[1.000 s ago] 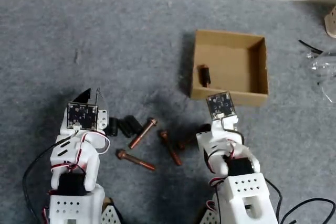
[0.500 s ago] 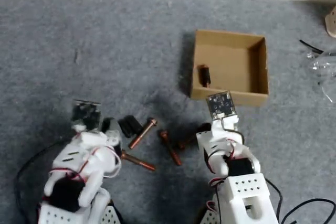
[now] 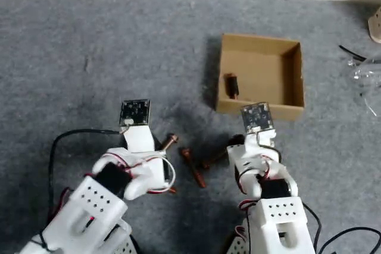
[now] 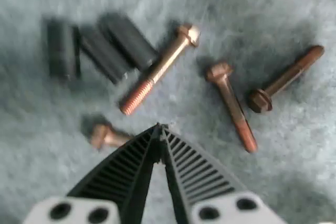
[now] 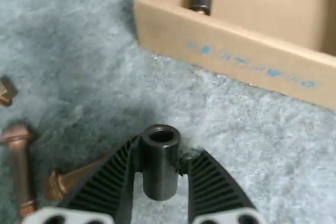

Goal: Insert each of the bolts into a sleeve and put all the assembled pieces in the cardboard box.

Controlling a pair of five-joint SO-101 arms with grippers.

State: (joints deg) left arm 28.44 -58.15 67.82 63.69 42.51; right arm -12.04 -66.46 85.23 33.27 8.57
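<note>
Desk carries cardboard box with one assembled piece inside. Right tool clamps a sleeve by its sides, bore exposed — judged ready to receive a bolt. Left tool clenched, empty, above loose bolts and spare sleeves

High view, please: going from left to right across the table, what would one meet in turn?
The left arm → bolt beside its wrist → bolt lying alone → slanted bolt → assembled piece in the cardboard box → clear plastic bits. The right arm overlaps the box, so I leave it out.
</note>
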